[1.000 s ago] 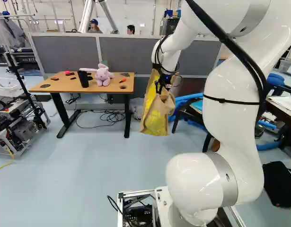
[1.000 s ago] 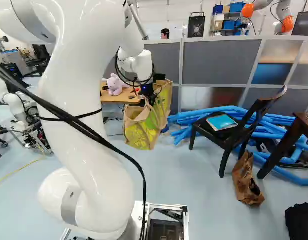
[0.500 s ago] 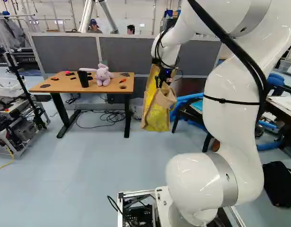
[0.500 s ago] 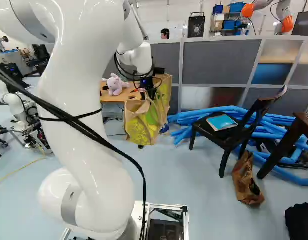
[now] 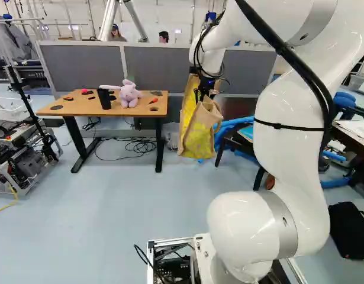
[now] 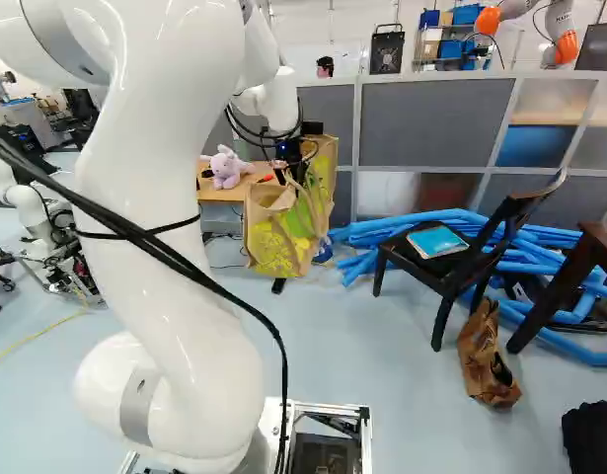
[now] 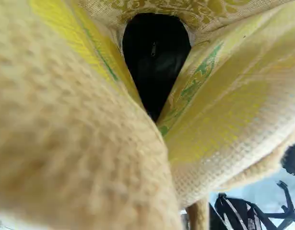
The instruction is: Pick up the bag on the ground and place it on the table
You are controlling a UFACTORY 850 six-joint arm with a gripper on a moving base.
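Off the floor hangs the yellow and tan woven bag (image 5: 196,133), below my gripper (image 5: 200,94), which is shut on its handle. It stands to the right of the wooden table (image 5: 81,109) in the left base view; in the right base view the bag (image 6: 273,242) covers part of the table. The wrist view looks into the bag's open mouth, where a black thing with a zipper (image 7: 154,52) lies inside. Tan cloth (image 7: 80,143) hides the fingers there.
A pink plush toy (image 5: 128,94) and a black cup (image 5: 103,99) stand on the table. Grey partitions (image 5: 158,71) rise behind. A dark chair (image 6: 461,257), blue tubes (image 6: 402,227) and a brown paper bag (image 6: 489,355) are on the right. Another robot (image 6: 35,212) stands at the left.
My gripper has risen a little with the bag in it, and the bag has swung and turned slightly. The base has not moved.
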